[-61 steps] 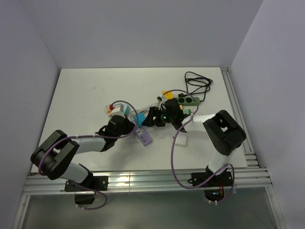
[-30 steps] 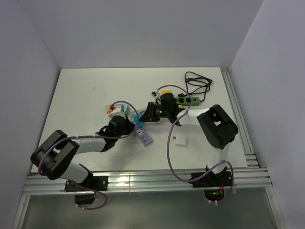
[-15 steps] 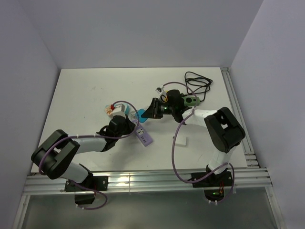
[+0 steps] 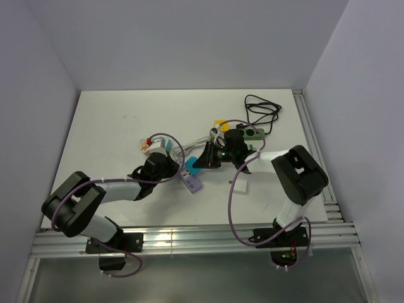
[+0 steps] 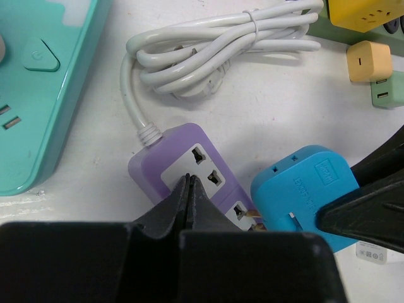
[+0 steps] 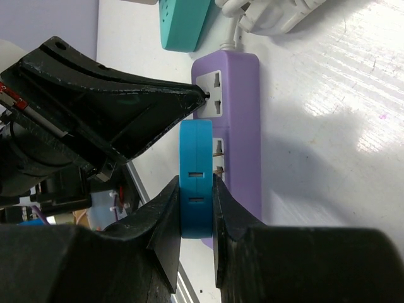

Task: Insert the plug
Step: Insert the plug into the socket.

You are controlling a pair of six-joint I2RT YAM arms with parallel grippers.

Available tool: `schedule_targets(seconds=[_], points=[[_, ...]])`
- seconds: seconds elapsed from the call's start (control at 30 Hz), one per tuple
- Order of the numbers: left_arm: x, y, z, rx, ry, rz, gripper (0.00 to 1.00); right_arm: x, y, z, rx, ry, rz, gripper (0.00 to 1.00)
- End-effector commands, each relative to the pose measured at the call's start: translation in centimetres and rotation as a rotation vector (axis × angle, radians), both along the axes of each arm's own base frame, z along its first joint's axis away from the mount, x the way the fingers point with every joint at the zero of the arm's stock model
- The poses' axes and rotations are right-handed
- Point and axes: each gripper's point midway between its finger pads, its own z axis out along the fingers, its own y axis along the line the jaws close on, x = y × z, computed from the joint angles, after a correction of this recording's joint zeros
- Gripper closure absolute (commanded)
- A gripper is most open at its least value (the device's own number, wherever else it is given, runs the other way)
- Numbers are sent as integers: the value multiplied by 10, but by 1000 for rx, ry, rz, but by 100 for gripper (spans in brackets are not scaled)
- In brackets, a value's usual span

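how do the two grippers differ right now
Left gripper is shut on nothing; right gripper is clamped on the blue plug. The left's tips point at the cord-end socket of the purple strip; the right holds the plug's prongs against a socket further along. Both are black and meet at that strip.

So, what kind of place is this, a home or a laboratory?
Probably a robot test cell in a laboratory, not a home: a white table closed in by plain walls, aluminium rails along its near edge, and a purple power strip with a blue plug.
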Motion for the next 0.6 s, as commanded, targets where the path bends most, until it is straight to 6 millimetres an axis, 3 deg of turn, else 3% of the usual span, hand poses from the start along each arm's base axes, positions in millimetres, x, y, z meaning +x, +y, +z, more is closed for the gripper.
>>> schedule_targets(seconds=[0.0, 0.57], points=[[-1, 6, -5, 52, 12, 3, 100, 5, 1, 4, 19, -52, 5, 100], [2, 4, -2, 53, 10, 3, 100, -1, 0, -25, -64, -12, -10, 100]])
